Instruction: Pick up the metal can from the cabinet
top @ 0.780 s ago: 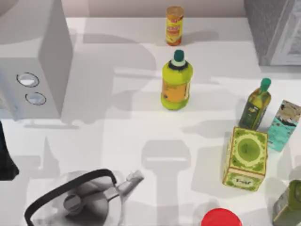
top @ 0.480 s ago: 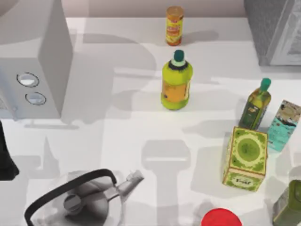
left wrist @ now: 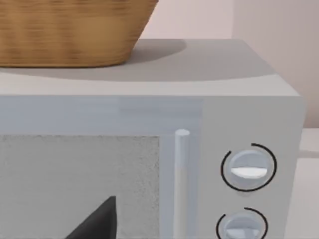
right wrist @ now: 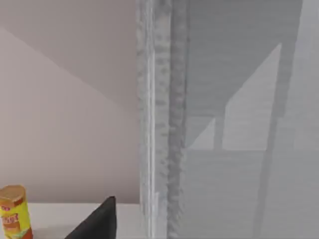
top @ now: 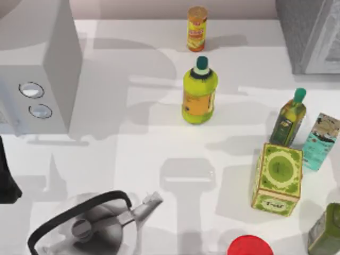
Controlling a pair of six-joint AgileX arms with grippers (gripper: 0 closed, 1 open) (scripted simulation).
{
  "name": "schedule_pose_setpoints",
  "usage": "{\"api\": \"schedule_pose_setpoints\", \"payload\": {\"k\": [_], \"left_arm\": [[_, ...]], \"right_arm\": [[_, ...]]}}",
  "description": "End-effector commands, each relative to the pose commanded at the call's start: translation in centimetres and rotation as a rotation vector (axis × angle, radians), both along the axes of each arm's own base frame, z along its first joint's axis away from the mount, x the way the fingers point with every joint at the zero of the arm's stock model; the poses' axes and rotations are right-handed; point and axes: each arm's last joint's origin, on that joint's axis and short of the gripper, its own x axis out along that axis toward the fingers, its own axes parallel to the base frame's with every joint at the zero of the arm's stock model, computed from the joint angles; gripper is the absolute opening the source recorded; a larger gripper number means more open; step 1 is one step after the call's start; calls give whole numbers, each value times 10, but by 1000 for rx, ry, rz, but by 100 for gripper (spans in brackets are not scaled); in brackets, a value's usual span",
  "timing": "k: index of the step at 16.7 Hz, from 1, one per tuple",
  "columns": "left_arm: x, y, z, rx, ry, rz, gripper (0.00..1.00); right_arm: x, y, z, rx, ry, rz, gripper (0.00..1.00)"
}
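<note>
The grey cabinet (top: 311,37) stands at the table's back right corner. In the right wrist view its front panel (right wrist: 239,124) and vertical edge are close ahead. The metal can is hidden. A dark part of my right gripper (right wrist: 97,221) pokes in beside the cabinet's edge. My left gripper (left wrist: 97,221) faces the microwave (left wrist: 149,114), and the left arm (top: 6,178) is a dark shape at the table's left edge.
A microwave (top: 37,69) with a wicker basket (left wrist: 70,30) on top stands at the left. A kettle (top: 90,226) is at the front. A yellow-green bottle (top: 199,93) and orange canister (top: 197,28) are in the middle. An oil bottle (top: 289,119), teal carton (top: 321,141), green box (top: 278,178) and red lid (top: 249,247) crowd the right.
No object has moved. A faint shadow near the red lid has not shifted.
</note>
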Motion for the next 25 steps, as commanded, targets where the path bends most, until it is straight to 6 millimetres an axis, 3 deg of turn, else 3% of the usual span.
{"api": "schedule_pose_setpoints", "payload": {"k": [3,5,11,15,22,25], "left_arm": [[0,0,0,0,0,0,100],[0,0,0,0,0,0,100],[0,0,0,0,0,0,100],[0,0,0,0,0,0,100],[0,0,0,0,0,0,100],[0,0,0,0,0,0,100]], "right_arm": [[23,6,68,2,-22,0,100],[44,12,102,2,-19,-1,100],[101,30,170,6,-24,0,100],[125,39,184,6,-17,1,100],[128,39,185,6,-18,-2,100],[151,54,180,3,-24,-5,100]]}}
